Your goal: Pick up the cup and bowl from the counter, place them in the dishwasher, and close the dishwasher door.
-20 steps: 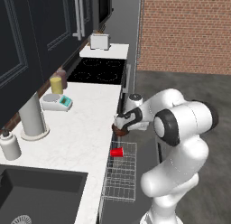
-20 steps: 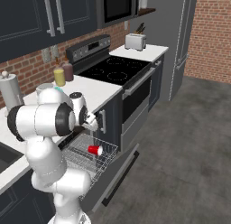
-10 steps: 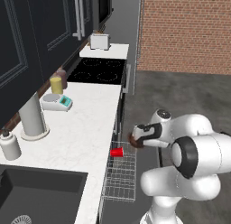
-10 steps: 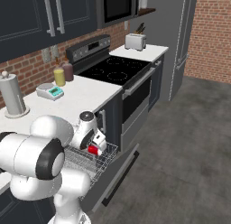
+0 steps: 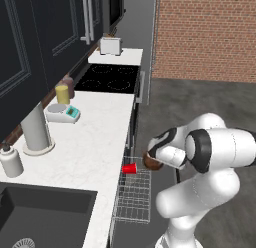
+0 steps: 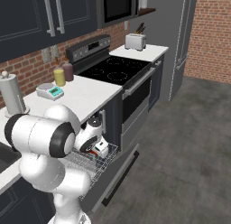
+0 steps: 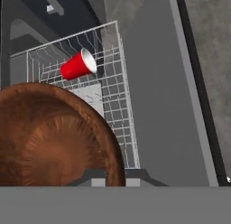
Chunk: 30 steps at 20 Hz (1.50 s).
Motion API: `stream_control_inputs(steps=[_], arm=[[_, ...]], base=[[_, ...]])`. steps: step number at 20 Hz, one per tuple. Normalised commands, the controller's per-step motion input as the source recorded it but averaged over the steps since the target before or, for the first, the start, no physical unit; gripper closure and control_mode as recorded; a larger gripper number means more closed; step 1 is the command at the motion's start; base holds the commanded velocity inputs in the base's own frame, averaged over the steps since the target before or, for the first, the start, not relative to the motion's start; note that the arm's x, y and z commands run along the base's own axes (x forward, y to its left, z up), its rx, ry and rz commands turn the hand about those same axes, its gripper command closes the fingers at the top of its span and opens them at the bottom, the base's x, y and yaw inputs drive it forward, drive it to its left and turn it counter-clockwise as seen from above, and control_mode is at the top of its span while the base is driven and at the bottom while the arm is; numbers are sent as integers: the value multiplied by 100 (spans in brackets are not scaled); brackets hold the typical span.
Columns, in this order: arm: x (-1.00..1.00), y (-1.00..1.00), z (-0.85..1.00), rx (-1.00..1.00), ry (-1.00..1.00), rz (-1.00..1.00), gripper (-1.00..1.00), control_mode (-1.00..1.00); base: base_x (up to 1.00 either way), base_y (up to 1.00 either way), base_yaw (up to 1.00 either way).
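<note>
Your gripper (image 5: 150, 159), clamped on the brown bowl (image 5: 151, 161), has swung off the counter (image 5: 95, 137) & now hangs over the pulled-out wire rack (image 7: 118, 90) w/ red cup (image 7: 78, 65) lying inside, so lower and release next.

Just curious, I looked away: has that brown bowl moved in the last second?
Yes. The bowl, held in the hand, has come off the counter edge and down, out over the wire rack.
</note>
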Motion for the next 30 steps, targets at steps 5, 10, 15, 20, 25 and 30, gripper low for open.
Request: stream_control_inputs(steps=[5,10,15,20,25,30], arm=[[4,21,-57,0,9,0,100,-100],[0,38,-49,0,3,0,100,-100],[11,36,-51,0,7,-1,100,-100],[8,14,-54,3,6,-4,100,-100],[3,0,-52,5,5,-8,100,-100],[4,0,-46,7,3,-9,100,-100]], base=[[0,0,0],[0,0,0],[0,0,0],[0,0,0],[0,0,0],[0,0,0]])
